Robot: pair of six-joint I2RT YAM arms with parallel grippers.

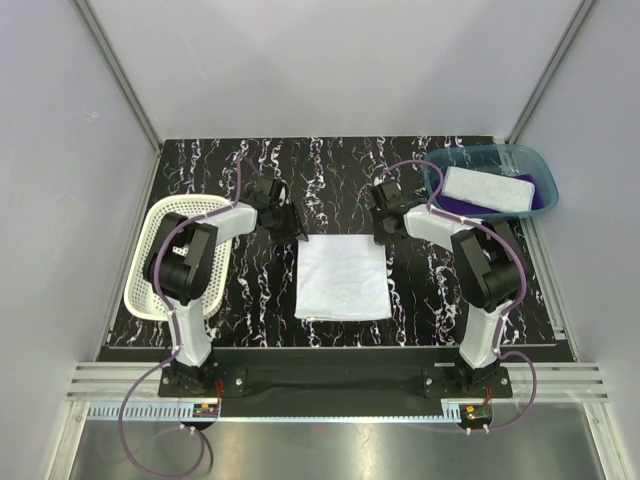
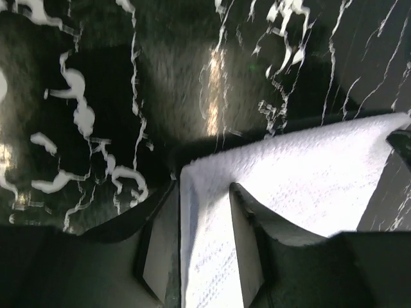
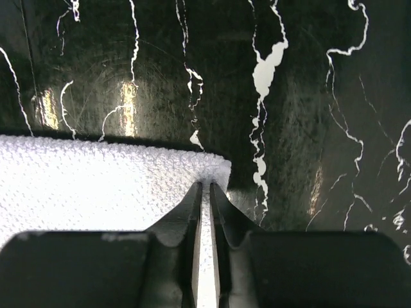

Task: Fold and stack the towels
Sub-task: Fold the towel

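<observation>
A white towel (image 1: pixel 343 280) lies spread flat on the black marbled counter (image 1: pixel 330 170), midway between the two arms. Both tools sit at its far edge, one at each corner.

The left tool (image 1: pixel 290 225) is at the far left corner. In its wrist view the left tool (image 2: pixel 205 189) is partly open: one finger (image 2: pixel 250 237) rests on top of the towel (image 2: pixel 308 167), and the other (image 2: pixel 157 256) stands just off the cloth's side edge, with a strip of cloth showing between them. It is released, not pinching.

The right tool (image 1: pixel 384 232) is at the far right corner. In its wrist view the right tool (image 3: pixel 206 187) is clenched on the very corner of the towel (image 3: pixel 96 186), with a thin sliver of white cloth caught between the nearly touching fingers.

At the far right, a teal bin (image 1: pixel 530 155) holds a pale towel (image 1: pixel 487 190) lying on a purple towel (image 1: pixel 452 205). A white basket (image 1: pixel 137 268) stands at the left edge, beside the left arm
</observation>
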